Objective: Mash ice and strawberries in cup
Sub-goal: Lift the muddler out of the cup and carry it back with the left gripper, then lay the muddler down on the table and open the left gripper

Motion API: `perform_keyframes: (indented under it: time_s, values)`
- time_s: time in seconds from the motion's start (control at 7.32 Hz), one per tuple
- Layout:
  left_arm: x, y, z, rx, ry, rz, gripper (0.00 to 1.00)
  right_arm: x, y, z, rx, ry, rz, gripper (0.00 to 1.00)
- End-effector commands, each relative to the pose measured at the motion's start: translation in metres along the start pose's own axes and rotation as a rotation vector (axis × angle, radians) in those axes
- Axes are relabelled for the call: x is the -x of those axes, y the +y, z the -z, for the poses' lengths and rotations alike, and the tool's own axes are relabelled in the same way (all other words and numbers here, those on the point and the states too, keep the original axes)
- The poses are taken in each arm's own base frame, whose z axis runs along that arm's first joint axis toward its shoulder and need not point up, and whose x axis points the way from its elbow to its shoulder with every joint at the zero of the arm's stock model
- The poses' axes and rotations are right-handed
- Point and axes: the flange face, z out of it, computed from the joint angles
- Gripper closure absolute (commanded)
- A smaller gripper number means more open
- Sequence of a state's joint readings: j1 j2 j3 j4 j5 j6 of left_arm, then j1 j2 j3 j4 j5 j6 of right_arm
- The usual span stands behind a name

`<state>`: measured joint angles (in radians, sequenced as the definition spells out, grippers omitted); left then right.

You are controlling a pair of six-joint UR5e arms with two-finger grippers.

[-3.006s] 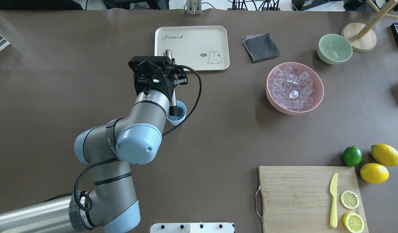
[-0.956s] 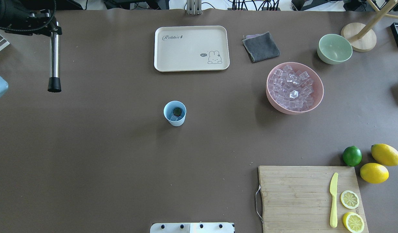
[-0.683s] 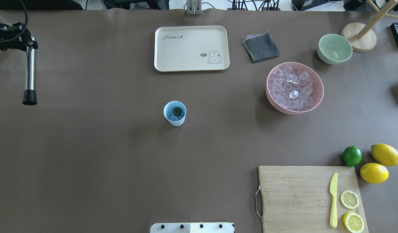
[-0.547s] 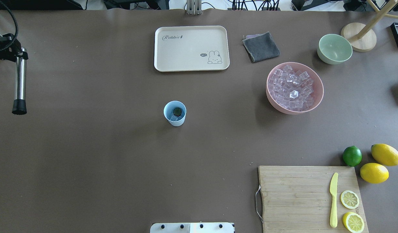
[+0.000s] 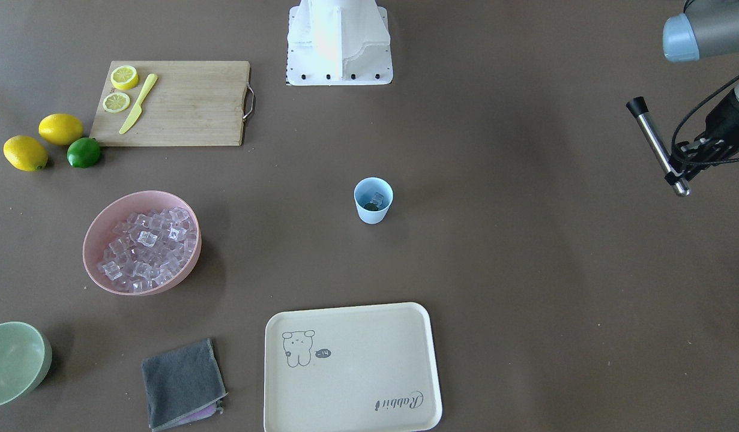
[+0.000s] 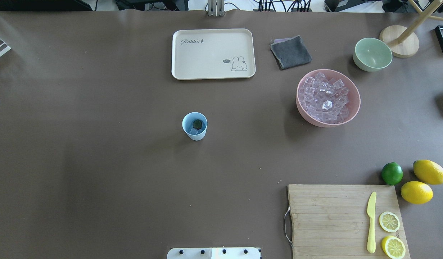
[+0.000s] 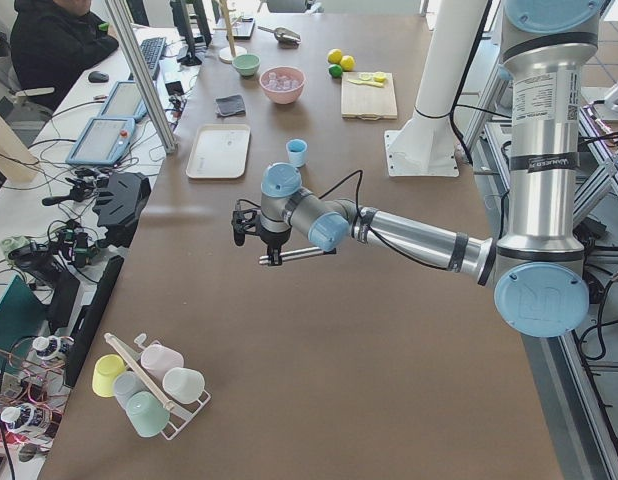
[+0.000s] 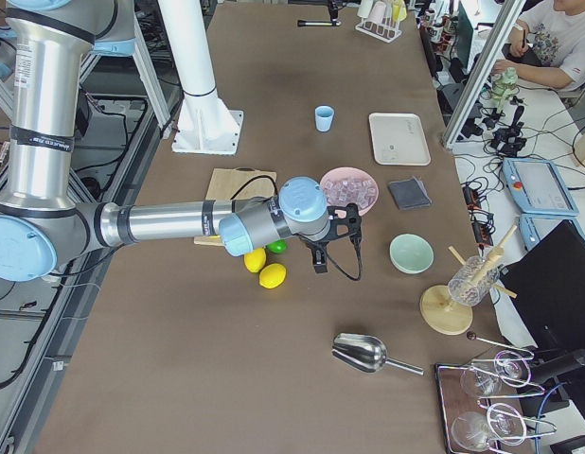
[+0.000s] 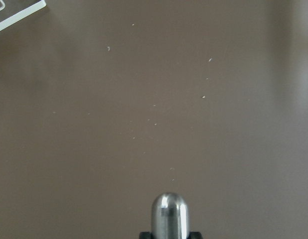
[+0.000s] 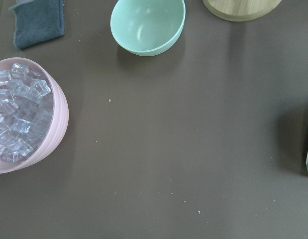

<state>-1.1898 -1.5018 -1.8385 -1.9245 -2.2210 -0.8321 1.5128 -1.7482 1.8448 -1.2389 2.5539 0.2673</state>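
The light-blue cup (image 6: 194, 126) (image 5: 373, 201) stands upright mid-table with nothing gripping it. Inside lie a clear ice cube (image 5: 377, 198) and the strawberry (image 6: 197, 124), seen only as a small dark green spot. More ice (image 6: 325, 98) fills a pink bowl (image 6: 353, 108). Far off to the cup's left, at the table's left end, my left gripper (image 5: 676, 170) is shut on a steel muddler (image 5: 650, 137) with a black tip, held tilted above the table. Its rounded steel end (image 9: 170, 214) shows in the left wrist view. My right gripper (image 8: 326, 241) hovers near the pink bowl; I cannot tell its state.
A cream tray (image 6: 213, 54), a grey cloth (image 6: 290, 52) and a pale green bowl (image 6: 372, 54) lie along the far side. A cutting board (image 6: 333, 216) holds a yellow knife and lemon slices, with lemons and a lime (image 6: 392, 173) beside it. A metal scoop (image 8: 363, 352) lies past the right end.
The left arm lifted the muddler out of the cup and carried it far to the left, then nearer the robot, almost out of the overhead view. The cup stayed put.
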Motion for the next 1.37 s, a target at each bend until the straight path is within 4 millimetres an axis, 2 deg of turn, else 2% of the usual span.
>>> perform_keyframes:
  time_s: [0.0, 0.27, 0.41, 0.55, 0.68, 0.82, 0.96, 1.09, 1.23]
  values:
    - [0.016, 0.006, -0.017, 0.033, -0.025, -0.002, 1.0, -0.005, 0.004, -0.002, 0.002, 0.016, 0.0, 0.01]
    - [0.038, 0.015, -0.034, 0.048, -0.039, 0.004, 1.0, -0.008, 0.001, -0.005, 0.006, 0.018, -0.004, 0.01]
    - [0.046, 0.014, -0.051, 0.048, -0.043, -0.012, 1.0, -0.008, 0.0, -0.004, 0.003, 0.018, -0.002, 0.01]
    - [0.043, 0.016, -0.088, 0.038, -0.032, -0.085, 1.0, -0.008, 0.001, -0.004, 0.004, 0.018, -0.004, 0.01]
    - [0.029, 0.012, -0.115, 0.039, -0.023, -0.131, 1.0, -0.01, 0.002, -0.005, 0.006, 0.019, -0.007, 0.01]
    - [0.027, 0.011, -0.116, 0.037, -0.019, -0.136, 1.0, -0.01, 0.003, -0.005, 0.007, 0.019, -0.009, 0.01]
    - [0.006, 0.017, -0.127, 0.046, -0.017, -0.175, 1.0, -0.011, 0.005, -0.005, 0.009, 0.019, -0.011, 0.01]
    - [-0.002, 0.021, -0.134, 0.039, -0.024, -0.199, 1.0, -0.011, 0.005, -0.005, 0.009, 0.019, -0.011, 0.01]
    - [-0.001, 0.022, -0.134, 0.036, -0.026, -0.2, 1.0, -0.013, 0.006, -0.006, 0.011, 0.02, -0.015, 0.01]
